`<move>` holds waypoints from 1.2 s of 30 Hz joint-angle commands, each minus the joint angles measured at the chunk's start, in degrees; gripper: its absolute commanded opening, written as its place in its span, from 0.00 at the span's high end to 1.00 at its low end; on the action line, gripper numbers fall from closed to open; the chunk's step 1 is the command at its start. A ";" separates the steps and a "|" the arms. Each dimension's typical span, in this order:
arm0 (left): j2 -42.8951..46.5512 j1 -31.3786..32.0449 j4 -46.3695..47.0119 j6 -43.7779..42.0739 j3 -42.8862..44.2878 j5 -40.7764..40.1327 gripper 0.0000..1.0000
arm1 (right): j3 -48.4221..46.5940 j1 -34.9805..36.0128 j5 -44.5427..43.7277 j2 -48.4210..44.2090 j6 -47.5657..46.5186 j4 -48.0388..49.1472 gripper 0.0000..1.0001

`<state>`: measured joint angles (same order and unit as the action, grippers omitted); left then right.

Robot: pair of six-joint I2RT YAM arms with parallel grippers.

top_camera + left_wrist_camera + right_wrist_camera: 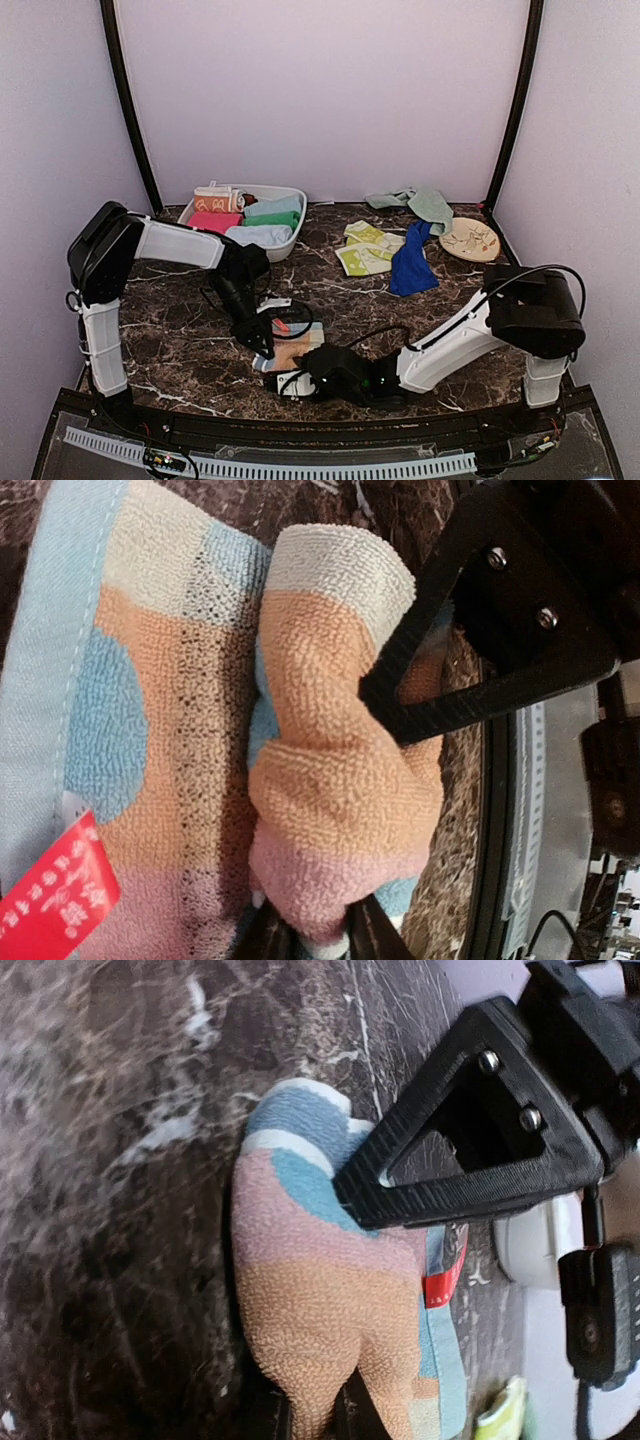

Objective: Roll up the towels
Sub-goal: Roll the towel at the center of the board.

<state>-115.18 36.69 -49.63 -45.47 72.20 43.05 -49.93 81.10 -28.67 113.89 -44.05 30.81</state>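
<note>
dark marble-patterned worktop (170, 350) fills the scene under both arms, glossy and hard. back left, the white oval tub (288, 240) holds a row of rolled towels (270, 220). back right, loose ones lie crumpled: the mint towel (420, 203), the dark blue towel (410, 262) and the yellow-green towel (365, 250), near the round beige plate (470, 240).

and here's the action: the light-blue spotted towel (295, 350) lies at the near middle of the worktop between the two arms, part flat, part bunched into a fat roll. it's looped terry in bands of orange, cream, pink and blue. the left tool (360, 810) is pinching that roll, one black finger on top, the other beneath. the right tool (335, 1300) is clamped on the end of the same bundle, cloth squeezed between its jaws. a small red tag (55, 900) sticks out at the hem.

my read: soft, light and limp, this cloth won't hold a shape by itself and would sag open if let go. best hold is at the roll's two ends, flat tail kept taut. nothing to break, little slip on terry; the risk is a loose, lopsided roll.
</note>
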 commanded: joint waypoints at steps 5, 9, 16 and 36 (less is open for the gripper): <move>20.86 -5.54 19.91 12.37 -9.55 -19.80 0.73 | -6.64 -7.51 24.99 -3.40 29.68 -19.58 1.00; 31.77 -6.76 31.16 16.72 -17.10 -31.26 0.34 | -7.11 -9.95 33.96 -3.25 37.40 -21.51 1.00; 37.38 -7.74 23.58 6.39 -21.00 -13.49 0.25 | -9.39 -15.66 52.63 -0.38 49.52 -21.94 1.00; 28.28 6.12 32.13 1.45 -23.86 -23.47 0.52 | -18.53 -24.62 73.78 11.69 70.88 -26.37 1.00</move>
<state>-84.88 42.52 -20.80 -44.77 46.83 22.24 -70.76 56.69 44.29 122.67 23.31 10.63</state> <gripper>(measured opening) 0.534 0.085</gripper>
